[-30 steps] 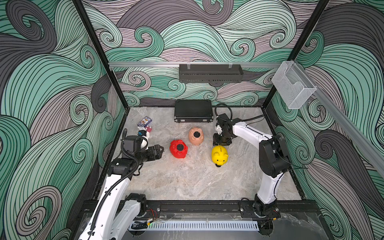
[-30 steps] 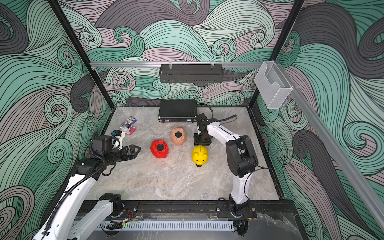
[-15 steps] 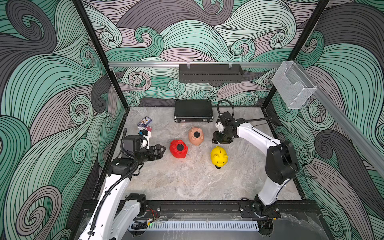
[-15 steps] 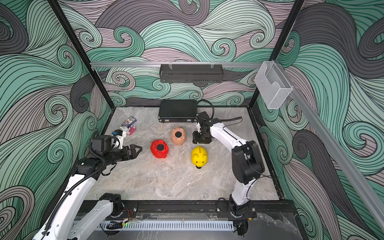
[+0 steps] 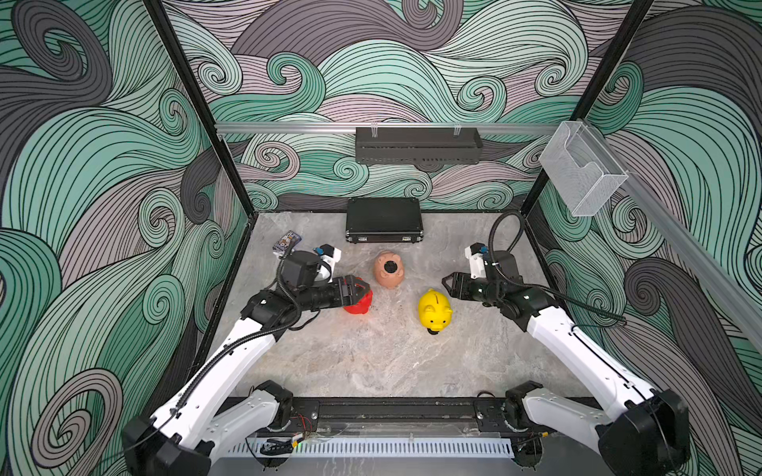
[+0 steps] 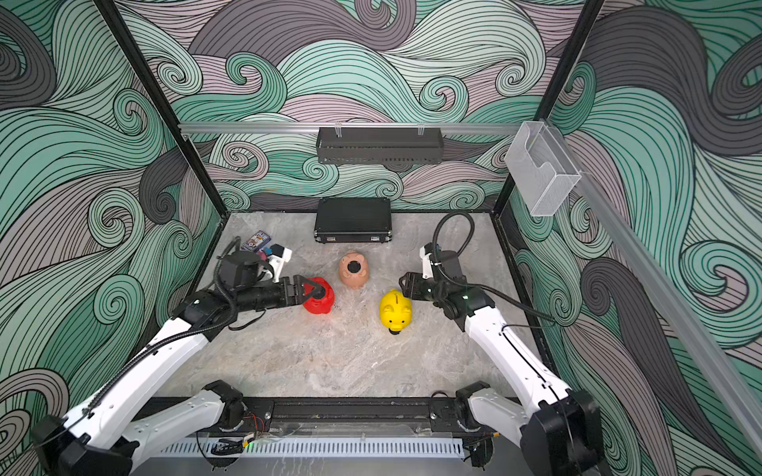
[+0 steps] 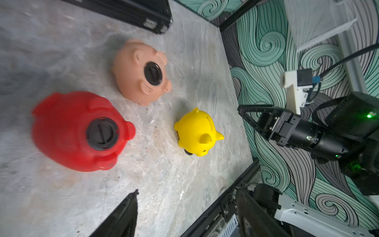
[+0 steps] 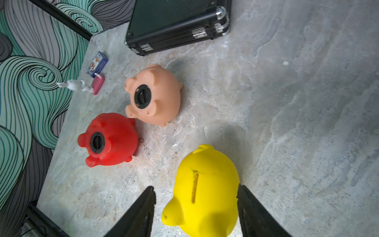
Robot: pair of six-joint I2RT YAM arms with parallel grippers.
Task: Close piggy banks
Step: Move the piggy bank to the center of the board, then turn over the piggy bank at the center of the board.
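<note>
Right wrist view shows you the right gripper (image 8: 195,186), jaws apart, flanking the upright yellow piggy bank (image 8: 207,164). Farther back, your left gripper (image 5: 358,288), jaws also apart, hangs over the red piggy bank (image 5: 359,306), belly up and plugged. Beyond lies the peach-pink piggy bank (image 5: 389,270), likewise plugged.

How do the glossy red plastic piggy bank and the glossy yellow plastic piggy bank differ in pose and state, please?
The red piggy bank lies belly up; the yellow piggy bank stands on its feet. The red one shows a black round plug seated in its belly hole, while the yellow one shows its coin slot and hides its belly. Both are glossy plastic pigs of like shape on the table.
</note>
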